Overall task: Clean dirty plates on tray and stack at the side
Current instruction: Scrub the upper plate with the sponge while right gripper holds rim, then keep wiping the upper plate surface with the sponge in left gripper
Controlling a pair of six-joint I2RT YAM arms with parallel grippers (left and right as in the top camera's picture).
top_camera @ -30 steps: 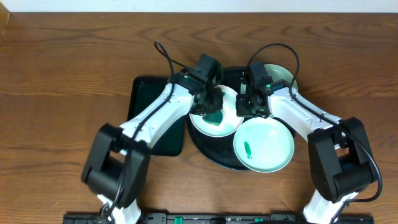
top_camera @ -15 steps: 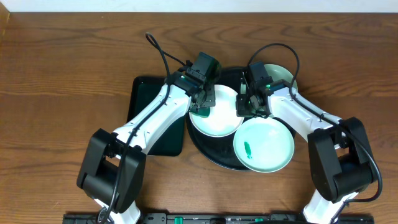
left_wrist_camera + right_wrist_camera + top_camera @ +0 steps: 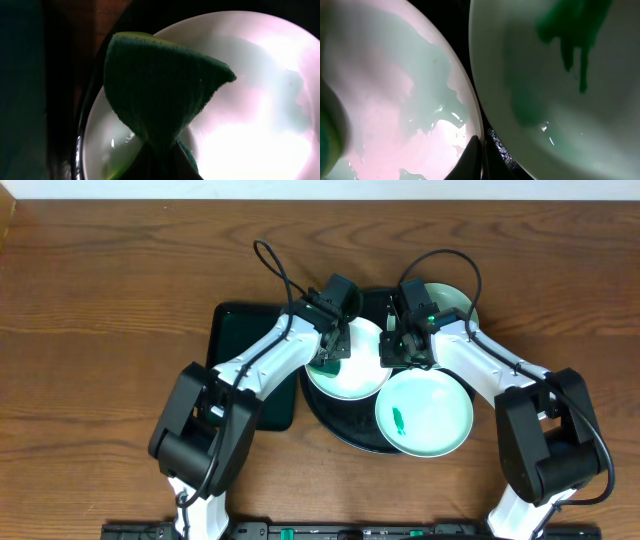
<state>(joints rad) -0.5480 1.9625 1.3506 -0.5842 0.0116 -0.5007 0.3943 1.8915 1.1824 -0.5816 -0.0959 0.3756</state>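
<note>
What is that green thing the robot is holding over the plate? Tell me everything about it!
It is a sponge with a dark green scouring side and a yellow-green foam side. It looks soft and is bunched into a wedge. The left gripper is shut on its narrow end. Its wide end spreads over the left part of a glossy white plate, which sits on the black tray. The sponge seems to press on the plate, but the spot where they would touch is hidden underneath it.
</note>
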